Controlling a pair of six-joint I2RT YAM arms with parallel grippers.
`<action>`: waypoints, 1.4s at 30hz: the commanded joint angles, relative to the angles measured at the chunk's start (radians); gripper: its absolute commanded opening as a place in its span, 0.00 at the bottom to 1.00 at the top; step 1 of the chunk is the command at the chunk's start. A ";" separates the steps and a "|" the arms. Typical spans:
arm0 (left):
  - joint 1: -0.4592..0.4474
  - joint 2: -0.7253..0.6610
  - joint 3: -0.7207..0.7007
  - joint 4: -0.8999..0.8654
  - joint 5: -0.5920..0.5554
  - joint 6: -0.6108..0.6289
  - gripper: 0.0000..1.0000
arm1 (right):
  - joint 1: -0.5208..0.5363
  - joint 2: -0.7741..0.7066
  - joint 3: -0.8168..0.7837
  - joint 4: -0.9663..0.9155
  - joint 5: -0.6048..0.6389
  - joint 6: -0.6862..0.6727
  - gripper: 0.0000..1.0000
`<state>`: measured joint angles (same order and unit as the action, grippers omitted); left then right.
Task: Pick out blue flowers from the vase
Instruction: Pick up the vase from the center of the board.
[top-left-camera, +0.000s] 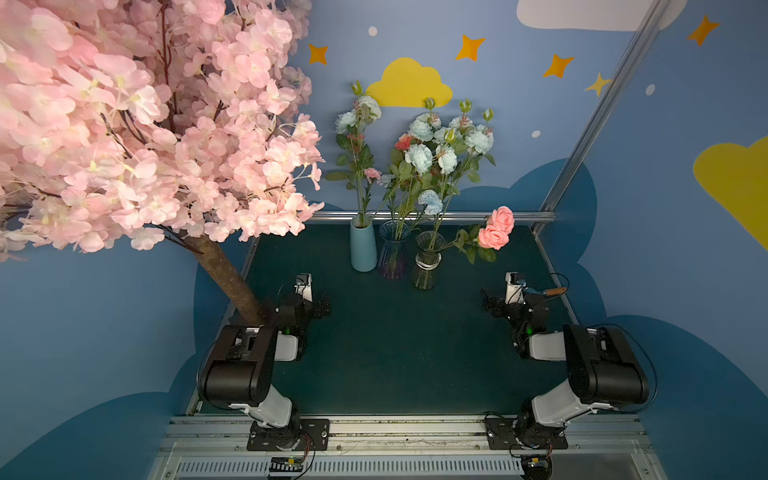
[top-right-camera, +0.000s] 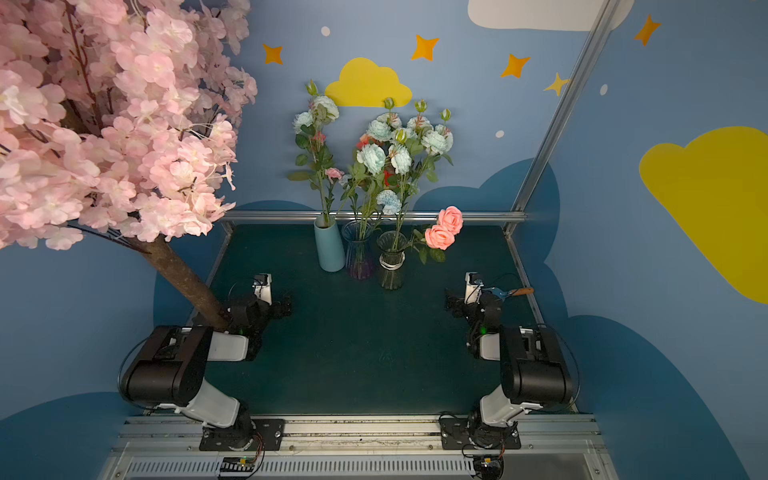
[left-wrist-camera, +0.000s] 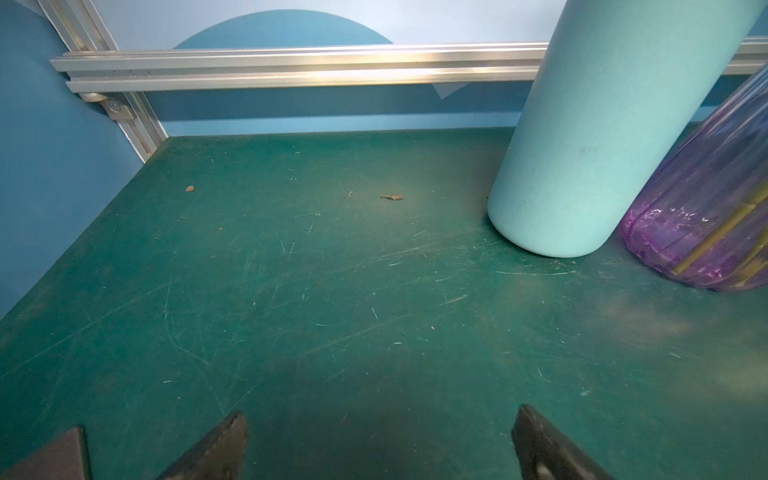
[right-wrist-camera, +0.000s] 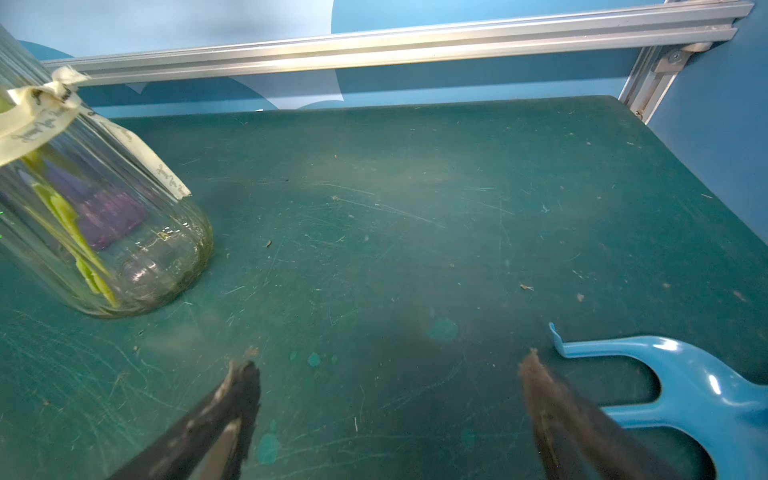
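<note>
The blue flowers rise on long green stalks from the vases at the back of the green table. A light blue vase holds a tall stem, a purple-tinted glass vase holds the main bunch, and a clear glass vase with a ribbon holds several blue heads and two pink roses. My left gripper and right gripper hover low over the mat in front of the vases. Both are open and hold nothing.
A pink-blossom tree leans over the left side, and its trunk meets the table beside my left arm. A blue hand tool lies just right of my right gripper. An aluminium rail edges the back.
</note>
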<state>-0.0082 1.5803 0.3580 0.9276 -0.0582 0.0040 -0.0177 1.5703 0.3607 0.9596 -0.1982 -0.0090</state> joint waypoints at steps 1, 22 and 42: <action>0.004 -0.008 0.013 -0.001 0.011 0.004 0.99 | 0.004 -0.010 0.008 -0.008 0.009 -0.006 0.98; -0.213 -0.316 -0.030 -0.073 -0.378 0.118 0.99 | 0.071 -0.397 0.050 -0.445 0.310 0.174 0.98; -0.364 -0.607 0.069 -0.680 0.126 -0.329 0.86 | 0.448 -1.027 0.117 -1.089 -0.015 0.203 0.54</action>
<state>-0.3542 0.9096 0.3630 0.2649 0.0242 -0.3088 0.3267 0.5751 0.4763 -0.0151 -0.2768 0.2523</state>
